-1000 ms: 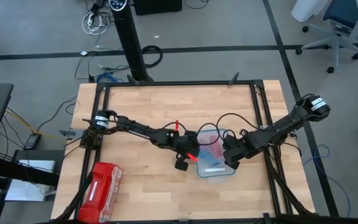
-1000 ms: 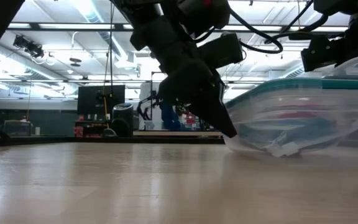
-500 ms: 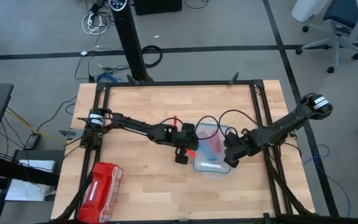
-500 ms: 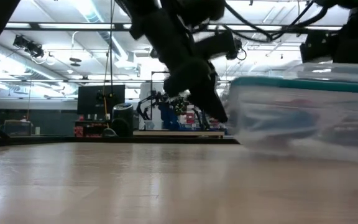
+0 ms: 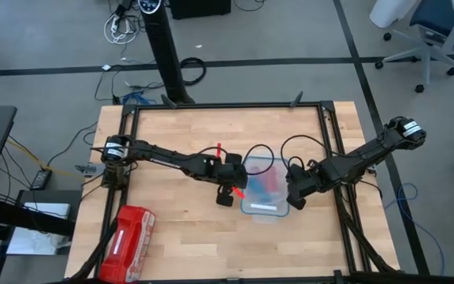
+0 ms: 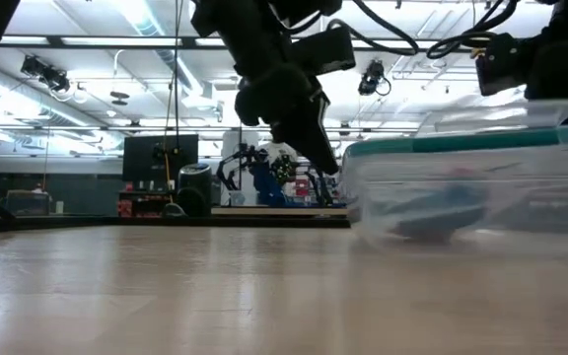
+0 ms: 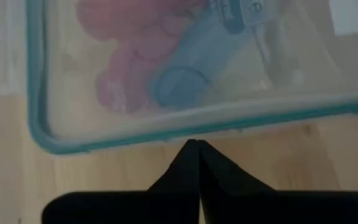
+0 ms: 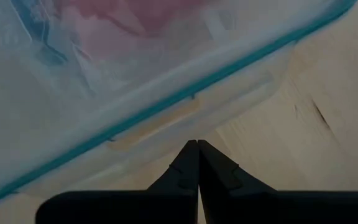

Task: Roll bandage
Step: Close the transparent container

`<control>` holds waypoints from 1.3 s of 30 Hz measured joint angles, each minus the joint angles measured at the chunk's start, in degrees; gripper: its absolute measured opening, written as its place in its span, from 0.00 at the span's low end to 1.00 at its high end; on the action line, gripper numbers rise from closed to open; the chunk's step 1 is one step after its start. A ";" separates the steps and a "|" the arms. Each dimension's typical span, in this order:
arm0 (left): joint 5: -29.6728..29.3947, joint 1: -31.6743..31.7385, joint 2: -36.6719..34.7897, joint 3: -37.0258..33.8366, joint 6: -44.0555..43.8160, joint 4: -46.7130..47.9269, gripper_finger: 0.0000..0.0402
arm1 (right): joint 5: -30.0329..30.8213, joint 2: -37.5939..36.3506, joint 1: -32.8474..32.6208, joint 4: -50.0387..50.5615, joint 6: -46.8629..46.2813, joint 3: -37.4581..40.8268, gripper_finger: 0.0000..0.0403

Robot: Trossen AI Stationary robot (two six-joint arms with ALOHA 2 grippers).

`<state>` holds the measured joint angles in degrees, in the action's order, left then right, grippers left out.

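Observation:
The bandage (image 7: pixel 179 84) is a blue roll lying inside a clear plastic box (image 5: pixel 262 189) with a teal-rimmed lid, next to red-pink rolls (image 7: pixel 123 68). It shows blue through the box wall in the low view (image 6: pixel 442 212). My left gripper (image 7: pixel 195 144) is shut at the box's left side. My right gripper (image 8: pixel 195 143) is shut at its right side. The box is between them near the table's middle. Whether it stands on the table, I cannot tell. My left gripper's shut fingertips meet the teal rim of the lid (image 7: pixel 191 132) on the box's left side, coming slanting down from the table's left. My right gripper's shut fingertips meet the lid's edge at its clear latch flap (image 8: pixel 166 121) on the box's right side, pointing steeply down.
A red zip pouch (image 5: pixel 130 241) lies at the table's near left corner. A black frame (image 5: pixel 227 106) runs around the wooden tabletop. Bare wood lies toward the far edge and the near edge.
The box has shifted toward the table's left and far edge and gone from tilted to level in the low view. Both shut grippers have gone with it, rising a little.

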<state>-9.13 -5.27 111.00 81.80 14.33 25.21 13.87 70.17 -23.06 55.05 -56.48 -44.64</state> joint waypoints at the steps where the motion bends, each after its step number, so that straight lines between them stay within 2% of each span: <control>1: 0.00 -0.01 -0.02 0.00 -0.22 0.24 0.00 | -0.28 0.00 0.02 0.05 0.07 0.00 0.00; 8: -0.26 -0.03 -0.02 -0.07 -1.00 1.29 0.00 | -2.03 0.00 0.13 1.07 0.88 0.00 0.00; 14: -1.49 -0.03 -0.17 1.11 0.35 2.81 0.00 | -3.01 -0.57 0.08 7.82 -0.80 -1.29 0.00; 19: 0.31 -0.10 -0.32 3.23 3.45 1.46 0.00 | -3.55 -1.89 -0.92 7.62 -0.96 -1.29 0.00; 28: 6.63 -0.14 0.79 4.11 3.54 -5.89 0.00 | -4.51 -1.94 -3.95 4.75 -3.48 -1.29 0.01; 35: 6.73 -0.03 4.87 4.07 3.43 -8.10 0.00 | -3.17 -1.84 -4.32 1.72 -3.55 -1.29 0.01; 39: 4.37 -0.01 5.51 4.25 2.97 -7.10 0.00 | -3.17 -1.86 -4.32 1.68 -3.94 -1.27 0.01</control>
<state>-4.75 -5.28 116.51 86.05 17.29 18.11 10.70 68.31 -27.38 56.73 -60.42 -45.91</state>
